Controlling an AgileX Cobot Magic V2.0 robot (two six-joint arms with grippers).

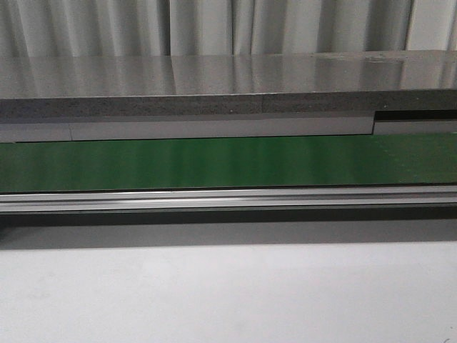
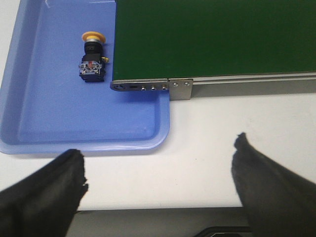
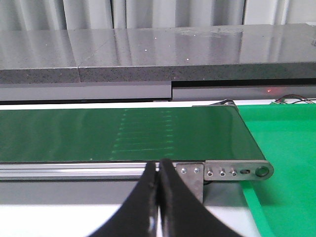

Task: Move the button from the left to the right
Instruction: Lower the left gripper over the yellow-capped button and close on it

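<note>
The left gripper [image 2: 158, 170] has its two black fingers [image 2: 42, 190] spread wide apart, with nothing between them; they hang above the bare white tabletop [image 2: 222, 128], looking down on it from near its front edge. Beyond the fingertips lies a shallow blue plastic tray [image 2: 59, 128] with a raised rim, and in it the small push button with a round yellow-orange cap and boxy black body [image 2: 92, 58] lies on its side, cap pointing away from the gripper, just beside the end of the dark green conveyor belt [image 2: 212, 37]. The belt's silver metal end bracket [image 2: 153, 87] reaches over the tray's edge.

The right gripper [image 3: 158, 190] has its black fingers [image 3: 173, 197] pressed together, tips touching, grasping nothing. It is held low and level, aimed across the same green belt at its far-end roller plate [image 3: 237, 172]. A bright green tray [image 3: 281, 148] lies next to that end of the belt.

In the front view neither arm appears: only the belt, its aluminium side rail [image 1: 228, 199] and a grey stone-like ledge [image 1: 214, 86] behind it.
</note>
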